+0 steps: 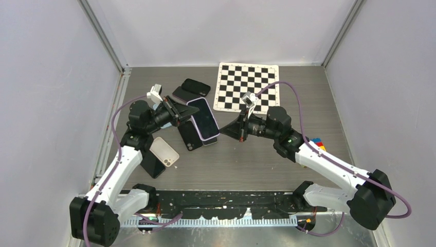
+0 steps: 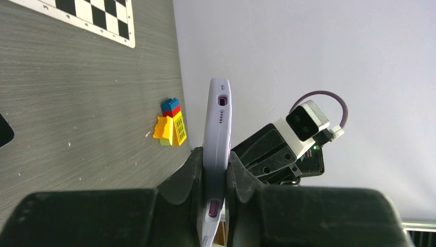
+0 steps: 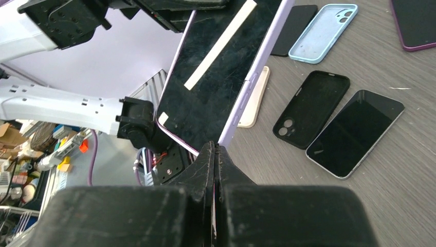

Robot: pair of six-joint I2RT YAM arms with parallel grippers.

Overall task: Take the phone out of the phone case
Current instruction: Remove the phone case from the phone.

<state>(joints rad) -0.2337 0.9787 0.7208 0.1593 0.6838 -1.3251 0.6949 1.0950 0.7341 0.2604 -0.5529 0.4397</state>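
Lilac case [image 2: 218, 123] with the phone [image 1: 204, 118] inside it, held up off the grey table [image 1: 247, 164], screen tilted toward the right arm. Left gripper [image 2: 215, 160] clamped narrow on the case, one finger on each face. Right gripper [image 3: 216, 150] pressed fully together, tips right at the case's lower corner; can't tell if any rim is pinched. Lying on the table: empty black case [image 3: 311, 108], bare dark phone [image 3: 355, 134] just beside it, light-blue case [image 3: 324, 25], cream case [image 3: 255, 98]. Checkerboard [image 1: 248, 87] at the back, toy blocks [image 2: 170, 126] off near the wall.
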